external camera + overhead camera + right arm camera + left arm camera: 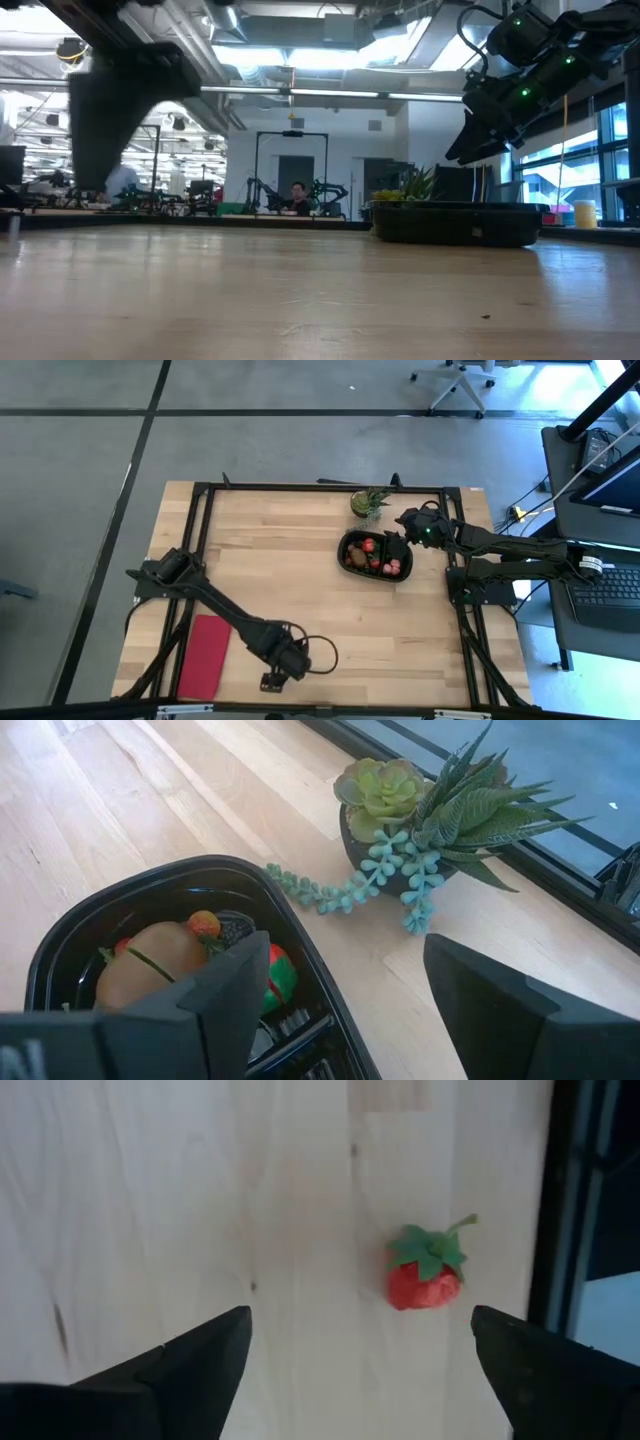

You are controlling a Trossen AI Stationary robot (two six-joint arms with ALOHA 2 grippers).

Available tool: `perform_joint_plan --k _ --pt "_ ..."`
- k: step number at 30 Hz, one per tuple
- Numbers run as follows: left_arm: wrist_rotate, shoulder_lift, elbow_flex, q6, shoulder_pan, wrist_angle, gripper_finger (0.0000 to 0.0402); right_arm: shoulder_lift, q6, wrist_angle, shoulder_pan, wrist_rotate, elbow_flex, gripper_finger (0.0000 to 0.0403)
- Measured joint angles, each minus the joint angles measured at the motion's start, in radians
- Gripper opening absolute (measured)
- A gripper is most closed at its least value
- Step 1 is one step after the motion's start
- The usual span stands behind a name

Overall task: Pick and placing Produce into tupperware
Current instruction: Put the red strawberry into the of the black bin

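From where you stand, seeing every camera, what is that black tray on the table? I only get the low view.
Observer: It is an oval tupperware holding produce: a red strawberry and other small pieces.
Operator: Any produce left outside it?
Observer: Yes, a strawberry with a green top lies on the wood near the table's edge.
Operator: Is an arm near it?
Observer: The left gripper is over it, fingers spread wide, touching nothing.
Operator: And the other arm?
Observer: The right gripper hangs open and empty above the tupperware's rim, beside a potted succulent.
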Motion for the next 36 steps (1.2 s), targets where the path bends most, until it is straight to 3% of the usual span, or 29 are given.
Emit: perform_joint_plan --k 16,24,30,36 --pt "-0.081 -0.001 -0.009 0.045 -0.05 0.037 0.0368 0.0 0.002 -0.001 0.0 0.0 0.0 0.0268" --pt "-0.071 -0.001 -0.08 0.078 -0.054 0.18 0.0365 0.0 0.003 -0.001 0.0 0.0 0.0 0.0268" --pt "0.008 -0.001 -0.148 0.086 -0.057 0.266 0.0369 0.001 0.008 0.0 0.0 0.0 0.0 0.0268" --pt "-0.011 0.002 -0.187 0.182 -0.076 0.374 0.0364 0.001 0.009 0.001 0.0 0.0 0.0 0.0268"
